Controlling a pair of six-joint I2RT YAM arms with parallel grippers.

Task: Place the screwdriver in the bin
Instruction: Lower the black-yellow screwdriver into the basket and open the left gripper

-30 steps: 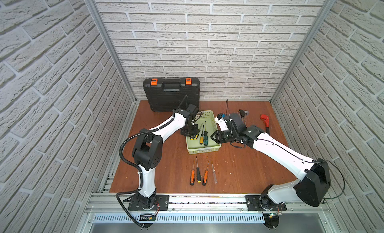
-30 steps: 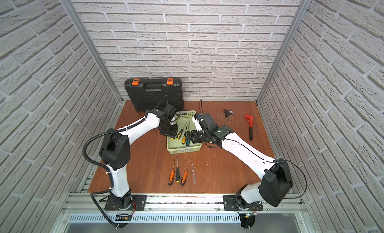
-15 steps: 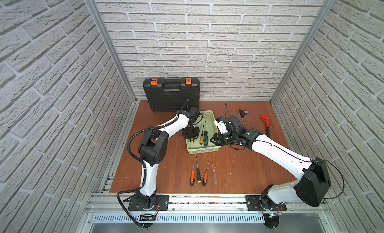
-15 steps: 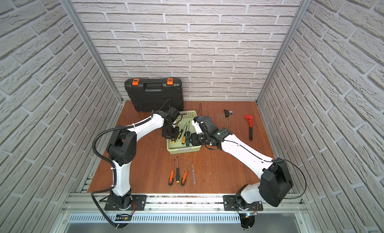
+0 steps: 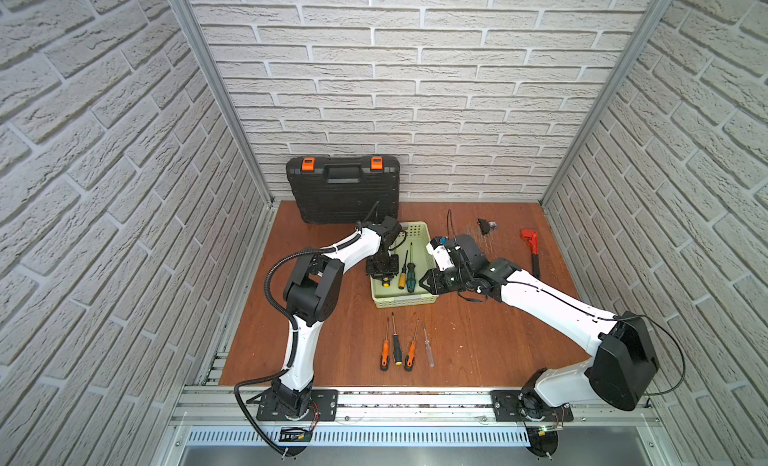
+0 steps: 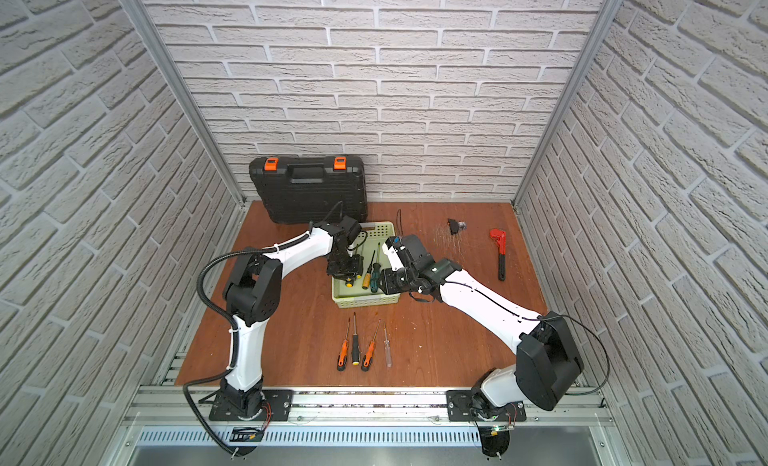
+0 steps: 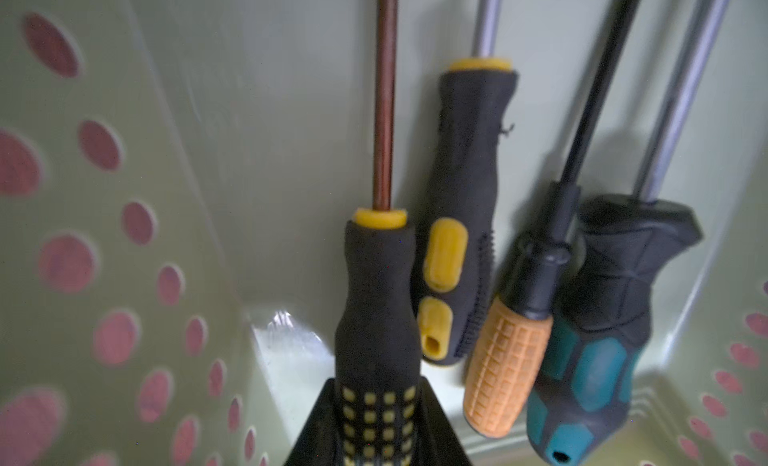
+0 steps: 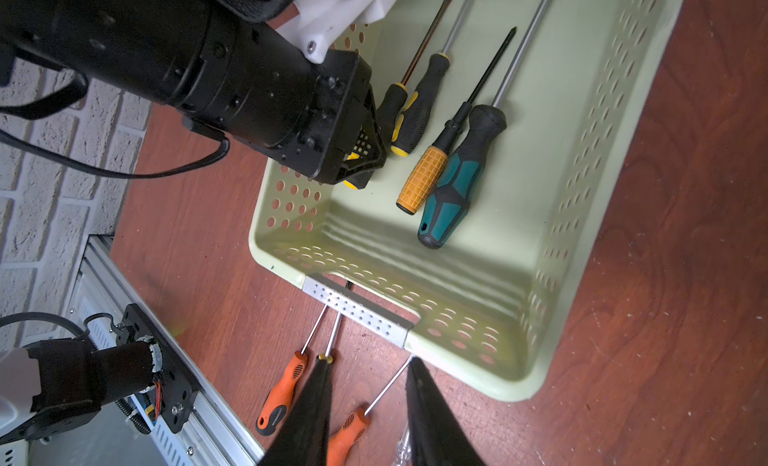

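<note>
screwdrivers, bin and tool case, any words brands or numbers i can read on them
No text can be read anywhere.
Held screwdriver, orange screwdriver, teal screwdriver: grip patterns only, no lettering.
Bin: plain, only holes.
Tool case: any marking is too small to tell.

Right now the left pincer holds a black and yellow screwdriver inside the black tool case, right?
Wrong place, not the black tool case. The left pincer holds a black and yellow screwdriver inside the pale green bin; the left wrist view shows it.
</note>
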